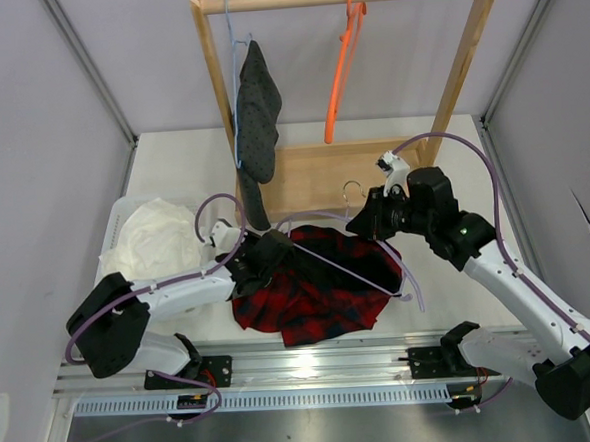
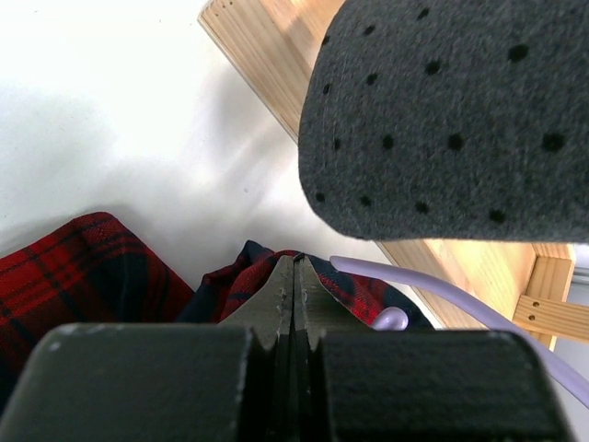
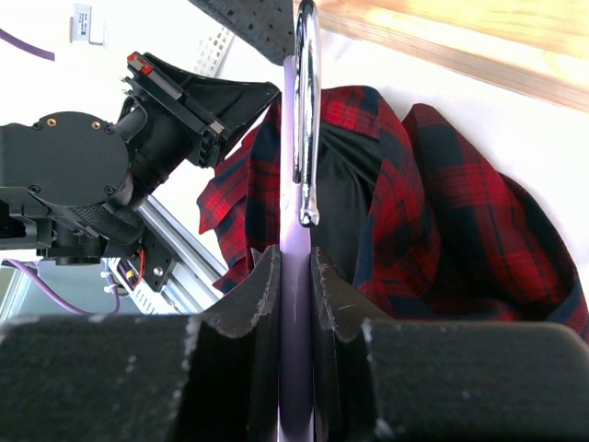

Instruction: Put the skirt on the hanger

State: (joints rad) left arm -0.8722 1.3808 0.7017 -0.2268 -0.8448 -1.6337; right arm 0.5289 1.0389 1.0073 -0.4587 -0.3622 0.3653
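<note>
Two claws, both mine. My right claw (image 3: 294,262) is clamped narrow on the hanger (image 1: 350,269) just below its metal hook (image 3: 306,110). The hanger lies slanted across the skirt (image 1: 315,295). The skirt is heaped on the worktop (image 1: 172,168), in front of the wooden rack (image 1: 312,175). My left claw (image 2: 293,269) is fully closed, tips at the skirt's left edge. Can't tell if cloth is pinched.
</note>
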